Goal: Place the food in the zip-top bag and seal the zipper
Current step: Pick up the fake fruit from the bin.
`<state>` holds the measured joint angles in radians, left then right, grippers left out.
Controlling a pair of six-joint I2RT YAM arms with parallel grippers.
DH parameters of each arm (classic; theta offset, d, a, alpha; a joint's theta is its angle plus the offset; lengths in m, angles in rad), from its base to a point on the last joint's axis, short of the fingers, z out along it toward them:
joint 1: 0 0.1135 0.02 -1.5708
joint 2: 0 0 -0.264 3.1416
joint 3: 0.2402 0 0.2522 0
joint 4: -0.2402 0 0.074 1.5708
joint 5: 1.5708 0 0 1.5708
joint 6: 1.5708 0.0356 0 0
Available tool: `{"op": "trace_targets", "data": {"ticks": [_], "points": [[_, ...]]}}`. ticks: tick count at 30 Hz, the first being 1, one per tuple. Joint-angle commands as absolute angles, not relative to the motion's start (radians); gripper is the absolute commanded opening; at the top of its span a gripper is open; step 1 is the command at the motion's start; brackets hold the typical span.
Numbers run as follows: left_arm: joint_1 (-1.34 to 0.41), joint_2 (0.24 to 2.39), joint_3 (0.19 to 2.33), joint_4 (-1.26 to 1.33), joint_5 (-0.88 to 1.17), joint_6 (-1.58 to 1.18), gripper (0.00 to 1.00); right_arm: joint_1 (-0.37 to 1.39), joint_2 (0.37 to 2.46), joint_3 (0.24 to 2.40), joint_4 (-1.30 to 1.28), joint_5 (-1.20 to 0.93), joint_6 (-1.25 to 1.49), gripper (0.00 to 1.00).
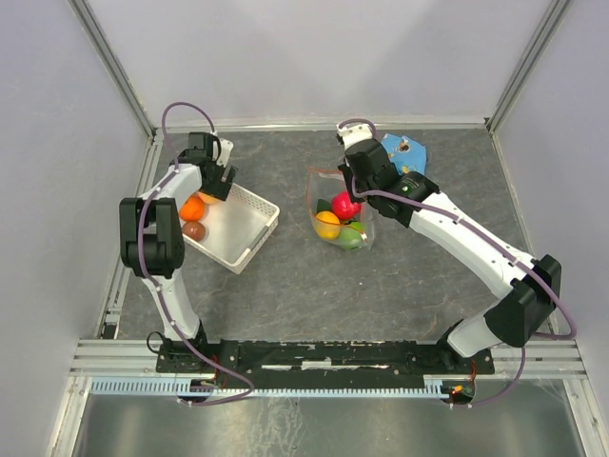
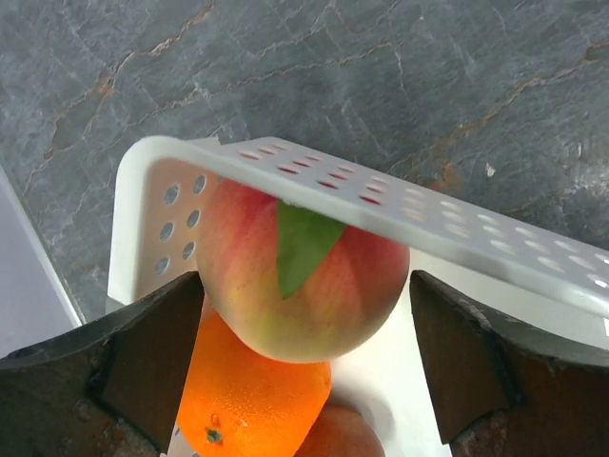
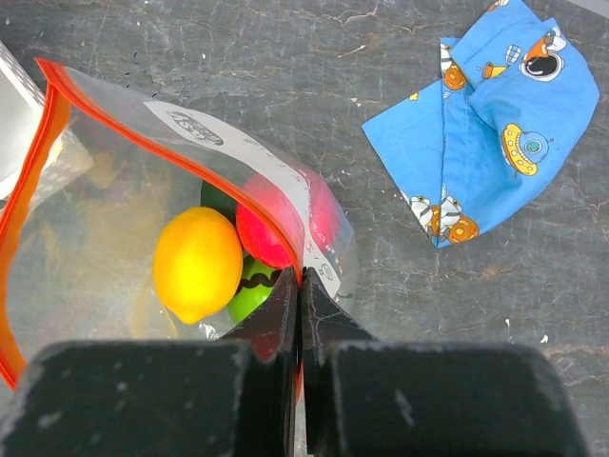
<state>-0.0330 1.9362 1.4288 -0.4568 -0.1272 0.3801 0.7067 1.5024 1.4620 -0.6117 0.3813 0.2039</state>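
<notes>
The tabletop (image 1: 381,286) is dark grey, like stone, with thin brownish veins, and pale plain walls (image 1: 314,57) with metal rails (image 1: 324,122) close it in on three sides. The zip-top bag (image 1: 338,214) lies near the middle of it. The right hand (image 3: 300,281) is closed tight, pinching the bag's edge at the zipper (image 3: 33,171), and the mouth gapes open. Inside the bag are a yellow-orange fruit (image 3: 197,265), a red-pink fruit (image 3: 271,233) and a green fruit (image 3: 252,295) with a dark zigzag. A blue printed packet (image 3: 485,124) lies flat just beside the bag, at the far side. On the left stands a white basket (image 1: 249,224). The left hand (image 2: 304,352) is at its far corner, its fingers (image 2: 143,352) pressing both sides of a peach-coloured fruit (image 2: 304,276); an orange (image 2: 252,395) lies right under it
</notes>
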Motion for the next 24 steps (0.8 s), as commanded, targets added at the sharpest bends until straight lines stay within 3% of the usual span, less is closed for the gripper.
{"op": "trace_targets", "data": {"ticks": [1, 9, 18, 24], "points": [[-0.029, 1.974, 1.494, -0.424, -0.078, 0.432, 0.94, 0.704, 1.496, 1.494, -0.616, 0.385, 0.193, 0.04], [-0.031, 2.022, 1.502, -0.416, 0.001, 0.394, 0.92, 0.703, 1.519, 1.501, -0.624, 0.387, 0.192, 0.04], [-0.031, 1.931, 1.438, -0.381, 0.06, 0.29, 0.68, 0.704, 1.532, 1.521, -0.642, 0.394, 0.192, 0.04], [-0.031, 1.841, 1.39, -0.374, 0.091, 0.186, 0.57, 0.703, 1.529, 1.533, -0.647, 0.385, 0.193, 0.04]]}}
